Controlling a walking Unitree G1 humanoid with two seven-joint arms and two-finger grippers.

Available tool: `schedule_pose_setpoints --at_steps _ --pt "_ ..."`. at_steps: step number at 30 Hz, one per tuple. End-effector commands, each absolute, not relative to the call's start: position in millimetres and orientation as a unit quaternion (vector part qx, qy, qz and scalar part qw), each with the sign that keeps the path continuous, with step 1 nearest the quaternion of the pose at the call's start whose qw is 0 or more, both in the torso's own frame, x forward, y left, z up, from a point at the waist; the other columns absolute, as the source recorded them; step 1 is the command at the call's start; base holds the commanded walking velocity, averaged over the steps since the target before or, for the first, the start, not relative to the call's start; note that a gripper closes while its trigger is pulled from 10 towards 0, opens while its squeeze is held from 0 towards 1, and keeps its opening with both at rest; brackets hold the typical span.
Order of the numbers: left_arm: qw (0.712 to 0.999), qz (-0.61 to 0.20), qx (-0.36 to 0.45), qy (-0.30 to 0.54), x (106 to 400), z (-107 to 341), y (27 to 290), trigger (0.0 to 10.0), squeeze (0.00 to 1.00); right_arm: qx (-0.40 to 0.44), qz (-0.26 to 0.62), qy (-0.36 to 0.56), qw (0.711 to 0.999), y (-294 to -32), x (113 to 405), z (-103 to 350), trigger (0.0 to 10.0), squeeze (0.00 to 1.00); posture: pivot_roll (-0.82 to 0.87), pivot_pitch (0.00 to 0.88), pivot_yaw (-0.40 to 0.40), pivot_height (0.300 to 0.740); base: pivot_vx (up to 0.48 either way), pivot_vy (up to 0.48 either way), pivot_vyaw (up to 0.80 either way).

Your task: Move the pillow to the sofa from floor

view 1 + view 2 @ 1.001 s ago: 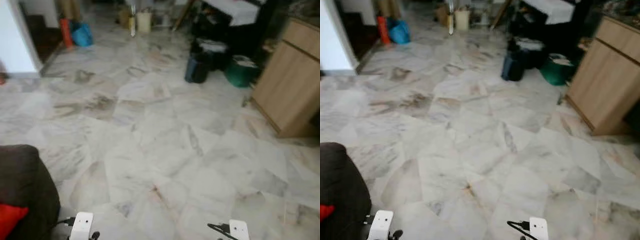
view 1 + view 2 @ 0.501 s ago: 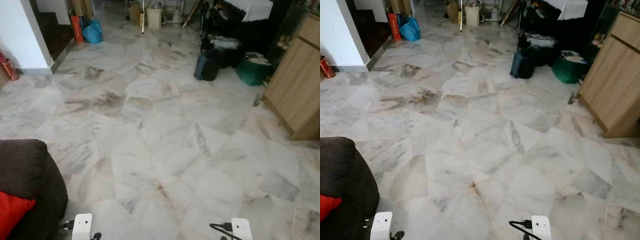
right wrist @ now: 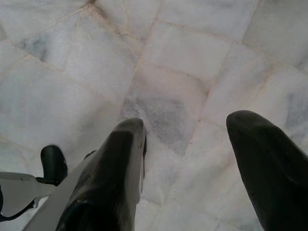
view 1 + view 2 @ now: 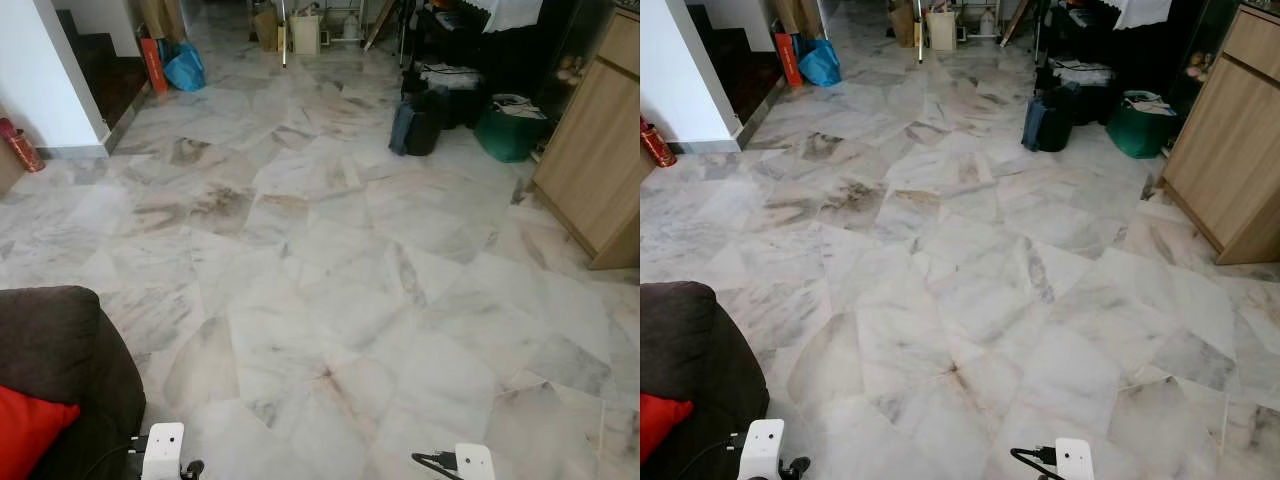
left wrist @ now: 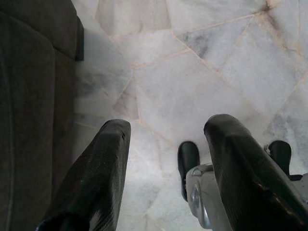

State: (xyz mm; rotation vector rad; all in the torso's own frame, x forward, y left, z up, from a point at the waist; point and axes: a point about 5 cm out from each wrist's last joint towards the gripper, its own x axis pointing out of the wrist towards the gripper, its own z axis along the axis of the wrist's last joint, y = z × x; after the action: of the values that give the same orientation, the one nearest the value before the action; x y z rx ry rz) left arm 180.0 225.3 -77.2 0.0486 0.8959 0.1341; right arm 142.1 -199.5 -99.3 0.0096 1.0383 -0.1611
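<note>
A dark brown sofa (image 4: 55, 370) fills the lower left corner, with a red pillow (image 4: 25, 430) resting on its seat. My left gripper (image 5: 166, 144) hangs open beside the sofa's side (image 5: 29, 110), pointing down at the marble floor with nothing between its fingers. My right gripper (image 3: 187, 139) also hangs open over bare floor tiles. The white wrist housings of both arms (image 4: 163, 450) (image 4: 470, 460) peek in at the bottom edge of the eye views.
A wooden cabinet (image 4: 600, 150) stands at the right. A dark bag (image 4: 413, 125) and a green bag (image 4: 510, 125) sit on the floor at the back right. A blue bag (image 4: 185, 68) and boxes lie near a white wall corner (image 4: 50, 90); a red bottle (image 4: 22, 145) stands by it.
The camera has tilted and steadied, so the whole scene shifted slightly to the right and sharpened. More of the sofa and red pillow shows. Both arms still hang low.
</note>
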Motion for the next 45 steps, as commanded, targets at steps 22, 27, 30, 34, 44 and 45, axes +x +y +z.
schedule_pose_setpoints --at_steps 22,27,30,34,44,45 --pt "0.900 0.056 0.026 0.431 178 -77 227 10.0 0.00 0.014 -0.083 0.486 0.870 -200 151 -96 10.0 0.00 -0.01 0.000 0.011 0.740 0.451 0.000 0.00" --pt "0.900 0.055 0.026 0.431 179 -77 226 10.0 0.00 0.013 -0.083 0.486 0.870 -200 152 -96 10.0 0.00 -0.01 0.000 0.007 0.740 0.480 0.000 0.00" --pt "0.900 0.054 0.026 0.431 179 -77 226 10.0 0.00 0.014 -0.082 0.487 0.870 -200 152 -96 10.0 0.00 -0.01 0.000 0.006 0.740 0.480 0.000 0.00" --pt "0.901 0.053 0.025 0.430 179 -77 225 10.0 0.00 0.013 -0.081 0.487 0.870 -200 152 -96 10.0 0.00 -0.01 0.000 0.002 0.740 0.480 0.000 0.00" --pt "0.900 0.051 0.023 0.433 179 -78 224 10.0 0.00 0.012 -0.081 0.486 0.870 -201 152 -95 10.0 0.00 -0.01 0.000 0.000 0.740 0.480 0.000 0.00" --pt "0.898 0.048 0.018 0.436 178 -78 223 10.0 0.00 0.012 -0.081 0.487 0.870 -201 152 -95 10.0 0.00 -0.01 0.000 -0.001 0.740 0.285 0.000 0.00"
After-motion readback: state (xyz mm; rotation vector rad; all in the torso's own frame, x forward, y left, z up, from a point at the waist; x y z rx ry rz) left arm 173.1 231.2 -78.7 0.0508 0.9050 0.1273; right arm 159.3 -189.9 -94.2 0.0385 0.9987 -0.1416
